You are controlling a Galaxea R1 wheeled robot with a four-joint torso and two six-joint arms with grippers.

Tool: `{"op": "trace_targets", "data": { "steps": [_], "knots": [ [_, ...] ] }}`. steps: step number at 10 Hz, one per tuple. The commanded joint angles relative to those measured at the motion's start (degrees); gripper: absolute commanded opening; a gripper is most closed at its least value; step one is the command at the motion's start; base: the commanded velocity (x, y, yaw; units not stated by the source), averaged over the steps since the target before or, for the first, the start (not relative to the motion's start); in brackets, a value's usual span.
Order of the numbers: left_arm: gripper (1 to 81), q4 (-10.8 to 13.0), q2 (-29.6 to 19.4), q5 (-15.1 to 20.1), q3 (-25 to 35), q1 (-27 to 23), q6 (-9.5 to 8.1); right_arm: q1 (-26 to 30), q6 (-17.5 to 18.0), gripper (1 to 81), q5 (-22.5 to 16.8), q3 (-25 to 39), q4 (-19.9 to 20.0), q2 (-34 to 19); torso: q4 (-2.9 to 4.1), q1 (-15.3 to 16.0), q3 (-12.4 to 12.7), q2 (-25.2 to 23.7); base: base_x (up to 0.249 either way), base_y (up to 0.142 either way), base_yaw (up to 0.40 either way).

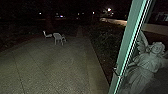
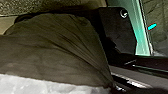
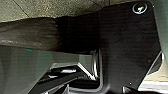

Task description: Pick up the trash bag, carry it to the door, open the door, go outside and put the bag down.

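Paving (image 1: 55,67) spreads ahead of the robot in the dark, with two pale chairs (image 1: 58,37) standing on its far side. On the robot's right, a green upright frame (image 1: 127,45) leans across the head view, and a winged statue (image 1: 150,63) shows beyond it. The step in hand looks to be the passage out through the doorway, bag in tow.

The dark trash bag (image 2: 57,47) is up close at the left wrist, its folds drawn together toward the left gripper (image 2: 114,87), which suggests that its weight pulls from there. Whether that claw is clenched on the plastic or released cannot be told, and the same goes for the right gripper. Dark plastic lies close before the right wrist too.

Done well, this stretch calls for a slow, straight roll, with both arms tucked toward the body and the bag well inside the robot's own width. The frame seems the chief hazard: a swing to the right could scrape an arm or catch loose plastic on the small fitting (image 1: 116,72) at its edge. Gentle starts and stops would spare the gathered folds a tug, and a little lift would help the bag ride clear of wheels and sill.
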Motion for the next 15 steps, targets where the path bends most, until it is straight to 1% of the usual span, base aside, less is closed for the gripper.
{"op": "trace_targets", "data": {
  "steps": [1,15],
  "knots": [
    [1.0,-0.1,-0.2,4.5,0.3,-2.1,0.30,1.1,-0.2,81.1,-3.8,0.5,-0.7,0.5,0.00,0.0,0.0,0.0,0.131,0.000,0.000],
    [1.0,-0.1,-0.2,4.5,0.1,-2.2,0.30,1.1,-0.3,81.1,-3.9,0.5,-0.9,0.3,0.00,-0.2,0.0,-0.1,0.131,0.000,0.000]
  ]
}}
